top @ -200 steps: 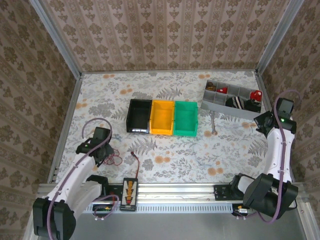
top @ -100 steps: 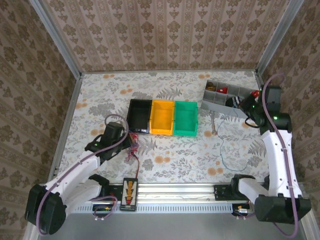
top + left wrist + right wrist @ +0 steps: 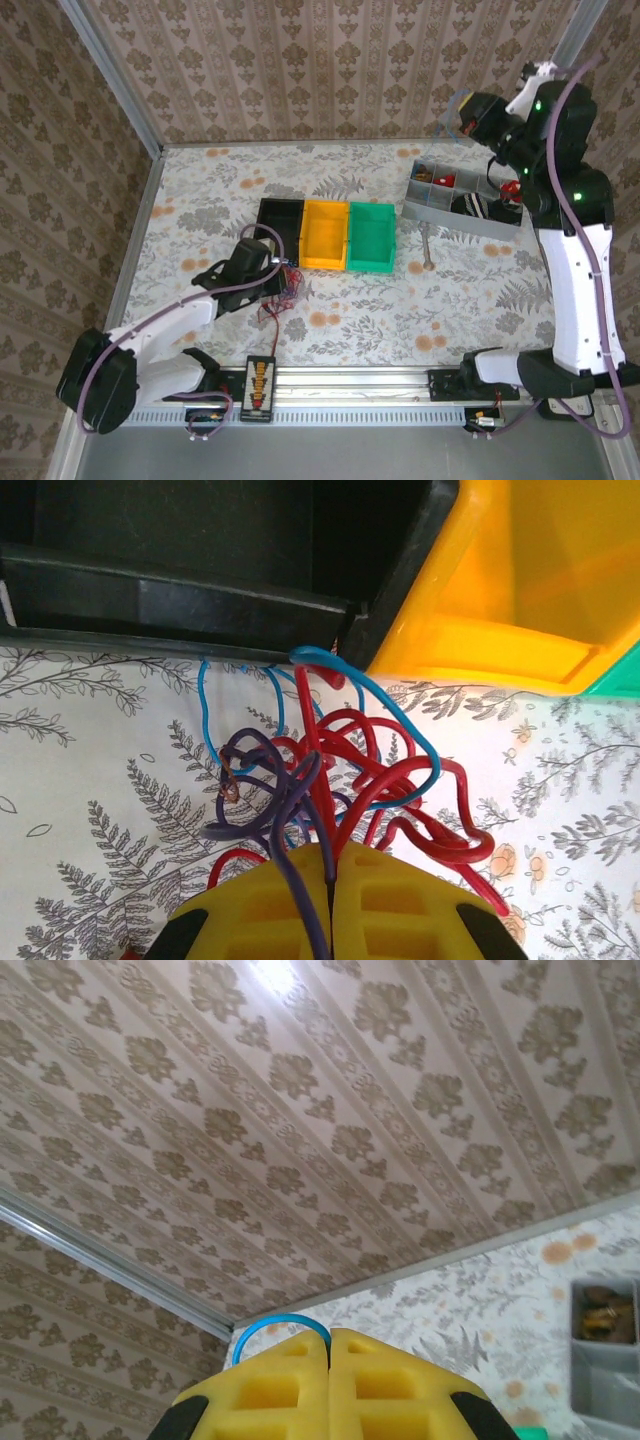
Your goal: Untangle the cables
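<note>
- tabletop (image 3: 200, 190): the black bin (image 3: 279, 232) is my reference, first in a row with an orange bin (image 3: 325, 235) and a green one.
- Right arm: raised high, far right of and beyond the black bin. Right end effector (image 3: 462, 112) has its fingers pressed flat together. The wrist view (image 3: 329, 1345) shows a thin blue loop (image 3: 280, 1325) poking out at the tips, so I judge it pinched there.
- Left arm: reaches in from the near side. Left end effector (image 3: 275, 268) sits just in front of the black bin's near right corner, closed on the bunch. In the wrist view (image 3: 330, 880) a purple strand runs down the seam between the fingers.
- cables (image 3: 283, 290): a red, blue and purple knot on the tabletop, touching the left fingertips. It fans from them toward the black bin's near right corner (image 3: 330, 750).
- Key relation: the knot is a round blob with no clear long axis. The left arm is far nearer. My read is that any separating pull would run from the black bin's corner rightward, toward the right arm.
</note>
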Controlling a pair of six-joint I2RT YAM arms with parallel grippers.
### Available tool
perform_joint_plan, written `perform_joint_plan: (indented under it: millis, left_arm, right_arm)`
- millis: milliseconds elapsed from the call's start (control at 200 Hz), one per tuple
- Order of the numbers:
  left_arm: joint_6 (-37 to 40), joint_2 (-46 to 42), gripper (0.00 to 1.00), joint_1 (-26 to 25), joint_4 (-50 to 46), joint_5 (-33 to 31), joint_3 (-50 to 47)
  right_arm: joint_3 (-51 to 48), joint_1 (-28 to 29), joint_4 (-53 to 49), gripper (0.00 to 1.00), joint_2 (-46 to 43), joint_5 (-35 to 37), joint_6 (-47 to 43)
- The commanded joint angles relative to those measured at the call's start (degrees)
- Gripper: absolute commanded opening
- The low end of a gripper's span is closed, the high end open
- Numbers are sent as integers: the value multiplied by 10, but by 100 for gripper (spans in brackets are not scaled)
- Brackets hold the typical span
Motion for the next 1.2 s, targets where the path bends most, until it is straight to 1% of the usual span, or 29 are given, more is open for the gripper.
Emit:
perform_joint_plan:
  millis: [0,75,275,445,550,690,805,895,1080,1195]
  left_arm:
    - [4,24,0,-7,1,-11,30]
    - [6,41,0,-9,-6,-18,41]
    - [10,73,0,-13,-19,-24,65]
    - [9,82,0,-15,-22,-29,72]
    - [8,84,0,-15,-23,-29,73]
    - [8,87,0,-15,-23,-26,74]
    - [10,88,0,-16,-27,-26,75]
    - [10,87,0,-16,-29,-27,75]
    - [11,91,0,-17,-29,-25,77]
    - [12,92,0,-17,-29,-27,77]
  right_arm:
    - [76,13,2,0,27,-15,-14]
    - [108,25,4,0,60,-25,-17]
    - [161,58,-5,0,105,-25,-36]
    - [165,68,-22,0,112,-18,-48]
    - [116,74,-22,0,95,-11,-55]
    - [5,77,-7,0,60,-1,-51]
    - [-106,81,20,0,35,9,-42]
    - [-162,85,32,0,11,17,-39]
    - [-194,85,37,0,19,39,-47]
    - [-158,86,38,0,27,40,-51]
